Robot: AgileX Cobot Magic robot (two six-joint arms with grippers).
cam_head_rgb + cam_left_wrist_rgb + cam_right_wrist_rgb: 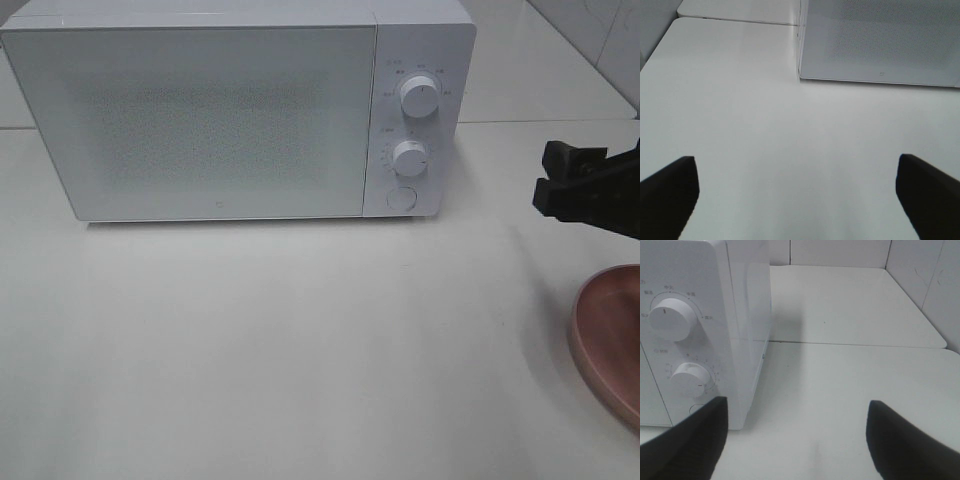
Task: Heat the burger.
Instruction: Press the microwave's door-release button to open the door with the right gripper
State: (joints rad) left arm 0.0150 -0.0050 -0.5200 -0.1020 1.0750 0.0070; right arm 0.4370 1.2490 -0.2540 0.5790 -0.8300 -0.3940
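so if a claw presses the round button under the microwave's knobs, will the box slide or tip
Tipping seems unlikely: the microwave is wide, low and sits flat on the table. Probably heavy too, yet the smooth table could let it slide back slightly.

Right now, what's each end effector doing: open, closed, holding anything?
Left end effector: open, holding nothing.
Right end effector: open, holding nothing.

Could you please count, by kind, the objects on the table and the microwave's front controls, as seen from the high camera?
White microwave: 1
Rotary knobs: 2
Round button: 1
Reddish-brown plate, partly cut off at the edge of the view: 1
Total: 5
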